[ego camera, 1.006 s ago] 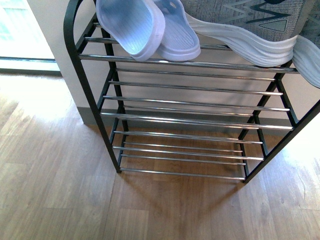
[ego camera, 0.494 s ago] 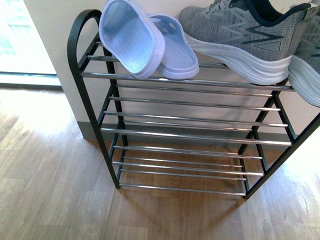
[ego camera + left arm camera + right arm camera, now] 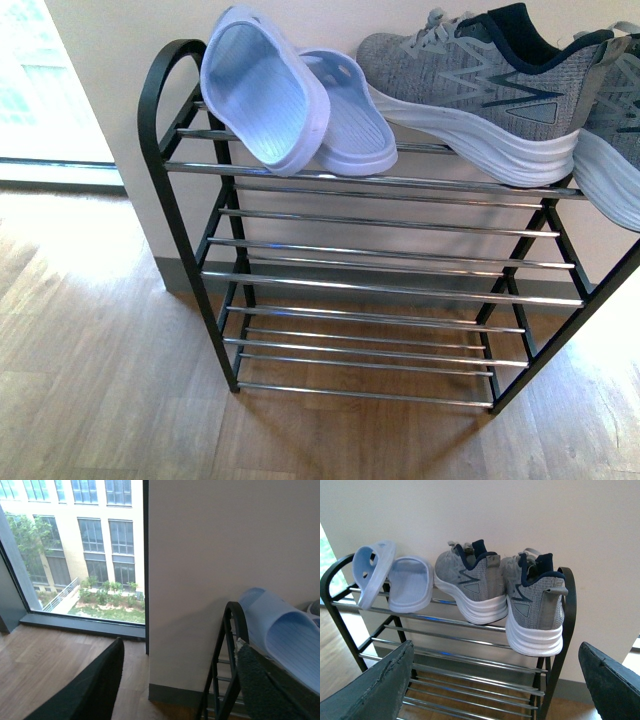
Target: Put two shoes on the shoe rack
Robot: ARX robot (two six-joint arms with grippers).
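Right pincer [image 3: 495, 680] wide open, empty; left pincer [image 3: 180, 680] partly open and closing, also empty.

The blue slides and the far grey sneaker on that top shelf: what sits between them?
The other grey sneaker sits between the flat-lying slide and the outer sneaker, all on the shoe rack. The right wrist view shows it best.

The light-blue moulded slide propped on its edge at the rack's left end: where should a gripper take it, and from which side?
Likely by the raised outer side rim of the tilted light-blue moulded slide, coming from the front. It leans on its edge against the flat slide, ribbed footbed facing out, so that thin upper rim stands free above the chrome rods of the black-framed shoe rack.
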